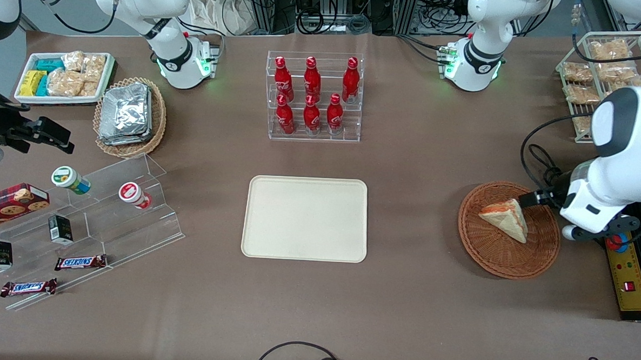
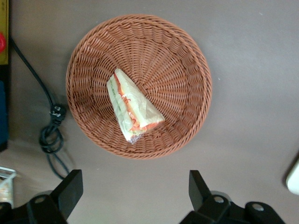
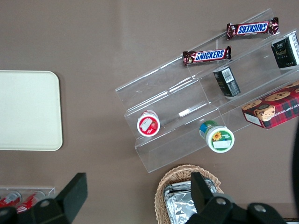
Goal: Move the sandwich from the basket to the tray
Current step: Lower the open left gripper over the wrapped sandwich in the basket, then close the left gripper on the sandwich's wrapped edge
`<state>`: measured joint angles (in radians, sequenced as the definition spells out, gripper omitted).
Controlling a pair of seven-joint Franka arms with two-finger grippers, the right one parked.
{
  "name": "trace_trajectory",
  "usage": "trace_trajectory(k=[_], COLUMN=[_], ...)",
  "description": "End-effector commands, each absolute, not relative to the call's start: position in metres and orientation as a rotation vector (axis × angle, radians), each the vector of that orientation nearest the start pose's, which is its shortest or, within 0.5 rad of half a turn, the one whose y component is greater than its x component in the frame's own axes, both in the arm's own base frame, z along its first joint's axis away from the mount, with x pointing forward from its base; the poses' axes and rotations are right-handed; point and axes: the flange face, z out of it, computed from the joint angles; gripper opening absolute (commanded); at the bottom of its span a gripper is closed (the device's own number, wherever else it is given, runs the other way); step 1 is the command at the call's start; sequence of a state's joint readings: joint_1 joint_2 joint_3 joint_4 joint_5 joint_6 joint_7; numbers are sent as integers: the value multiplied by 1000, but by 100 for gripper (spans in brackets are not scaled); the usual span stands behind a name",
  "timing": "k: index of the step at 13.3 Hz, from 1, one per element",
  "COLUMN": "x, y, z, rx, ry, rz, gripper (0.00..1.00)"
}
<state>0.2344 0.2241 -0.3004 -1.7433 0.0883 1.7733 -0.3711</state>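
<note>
Front view: the sandwich [image 1: 507,219] lies in the basket [image 1: 490,252], which sits on the brown surface [image 1: 418,168] toward the working arm's end. The tray [image 1: 305,218] lies bare at the middle of the surface, well apart from the basket. The hand [image 1: 533,199] hangs above the basket's rim, on the side farther from the front camera, high above the sandwich and off to its side and not touching it.

Left wrist view: the hand [image 2: 132,196] is spread wide, both fingers [image 2: 70,190] apart and gripping nothing, above the basket [image 2: 88,56]. The sandwich [image 2: 132,107] rests tilted on the weave near the basket's centre, its orange and green filling edge showing; any print on the wrapper is too small to read. To grasp well, I judge the hand should centre over the wedge, turn so the fingers straddle its flat bread faces, not its long slope, and descend without catching the basket rim, then close gently, since the bread looks soft.

Right wrist view: relative to the tray [image 3: 28,109], an acrylic step stand holds two Snickers bars [image 3: 252,28], the name readable on each, plus a cookie box [image 3: 273,105] whose lettering cannot be read.
</note>
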Motion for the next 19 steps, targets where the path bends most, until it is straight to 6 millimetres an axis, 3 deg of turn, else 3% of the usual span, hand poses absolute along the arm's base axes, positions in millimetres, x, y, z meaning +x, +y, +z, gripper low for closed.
trace_trajectory(k=[1,7,9,14,19], x=[591,570,572,565,568], y=[-17,-9,-10,24,25], z=[415,345,336,294,270], rx=[-3003,-2943,-2911,-2873,-2850], ry=[-574,-886,-1016,-1232,-1315], rz=[255,171,146,113,148], gripper=[100,100,100,100,100])
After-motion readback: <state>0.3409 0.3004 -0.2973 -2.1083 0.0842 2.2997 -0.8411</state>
